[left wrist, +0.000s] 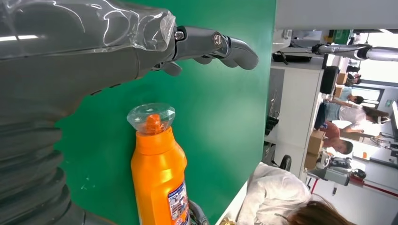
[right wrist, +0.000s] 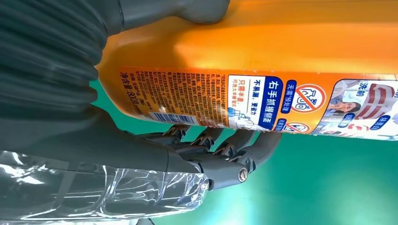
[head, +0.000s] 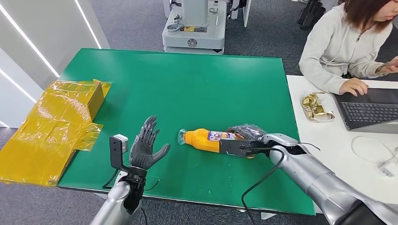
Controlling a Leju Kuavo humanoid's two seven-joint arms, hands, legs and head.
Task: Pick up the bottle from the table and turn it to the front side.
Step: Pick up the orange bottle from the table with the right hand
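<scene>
The orange bottle [head: 205, 139] is on its side at the green worktop [head: 187, 84], near the front edge, its clear cap [head: 181, 136] pointing toward the left robot hand [head: 145, 149] and its base end inside the right robot hand [head: 247, 138]. The right arm reaches in from the lower right, forearm stretched low over the worktop, and the right robot hand wraps the bottle's lower body: in the right wrist view the thumb [right wrist: 187, 9] presses one side of the orange body and the dark fingers [right wrist: 244, 150] curl along the other side, just beneath the printed label [right wrist: 244, 101]. Whether the bottle is lifted off the surface or resting on it cannot be told.

The left forearm rises from the front edge with the left robot hand held upright, palm turned toward the bottle, fingers spread and holding nothing. It stands just beside the cap without touching it; the left wrist view shows the cap and orange neck close below the outstretched fingers [left wrist: 225, 44].

At the worktop's left edge sits a cardboard box wrapped in yellow tape [head: 56, 126]. At a white desk [head: 338, 154] to the right, a person [head: 342, 42] rests one hand on a laptop [head: 371, 110], a crumpled gold wrapper [head: 317, 107] beside it.
</scene>
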